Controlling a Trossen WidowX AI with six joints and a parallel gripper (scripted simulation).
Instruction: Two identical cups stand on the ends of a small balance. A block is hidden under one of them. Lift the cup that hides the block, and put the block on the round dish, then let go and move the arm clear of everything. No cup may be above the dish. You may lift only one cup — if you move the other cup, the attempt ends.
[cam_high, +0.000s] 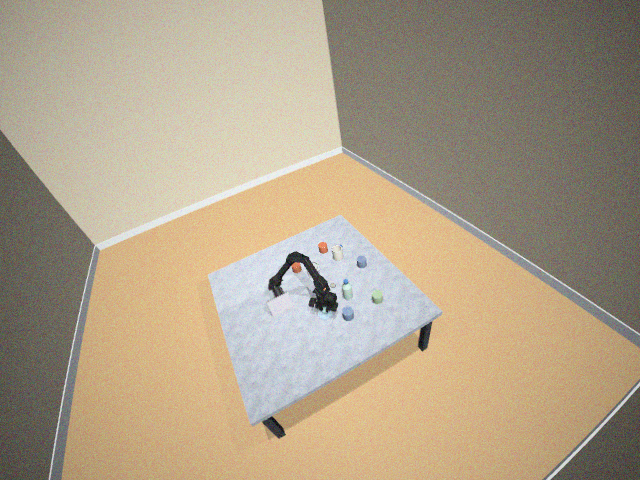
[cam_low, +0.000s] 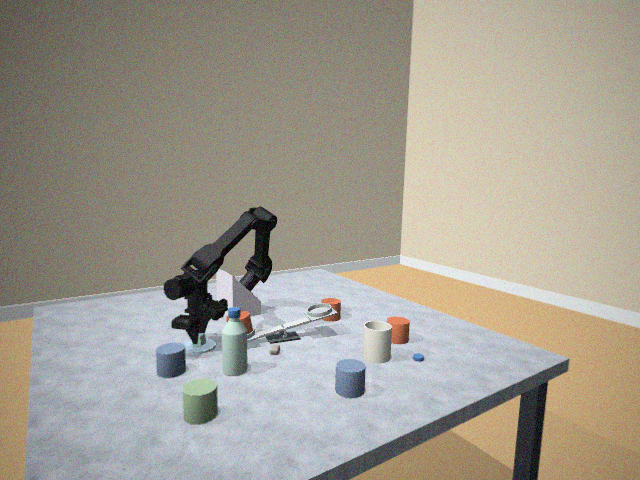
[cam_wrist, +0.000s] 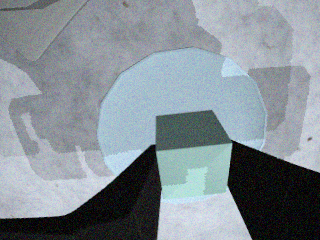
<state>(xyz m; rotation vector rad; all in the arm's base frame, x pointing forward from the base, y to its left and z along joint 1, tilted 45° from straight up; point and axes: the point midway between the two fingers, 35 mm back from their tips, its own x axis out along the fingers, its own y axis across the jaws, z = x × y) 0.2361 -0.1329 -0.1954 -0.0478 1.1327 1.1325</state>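
The pale green block (cam_low: 202, 337) (cam_wrist: 194, 170) is between the fingers of my gripper (cam_wrist: 187, 148), which is shut on it. The block is over the round light-blue dish (cam_low: 209, 346) (cam_wrist: 180, 80), at or just above its surface. The balance (cam_low: 297, 324) (cam_high: 303, 279) is tilted, with an empty ring (cam_low: 319, 310) on its raised end. An orange cup (cam_low: 245, 321) stands on the low end, partly behind the bottle. Two more orange cups (cam_low: 330, 309) (cam_low: 398, 330) stand off the balance. No cup is above the dish.
A green bottle (cam_low: 234, 348) and blue cylinder (cam_low: 170, 360) stand close to the dish. A green cylinder (cam_low: 200, 401), another blue cylinder (cam_low: 349, 378), a cream mug (cam_low: 377, 343), a blue cap (cam_low: 418, 357) and a small stone (cam_low: 274, 349) are around. A pale wedge (cam_high: 279, 304) is near the arm's base.
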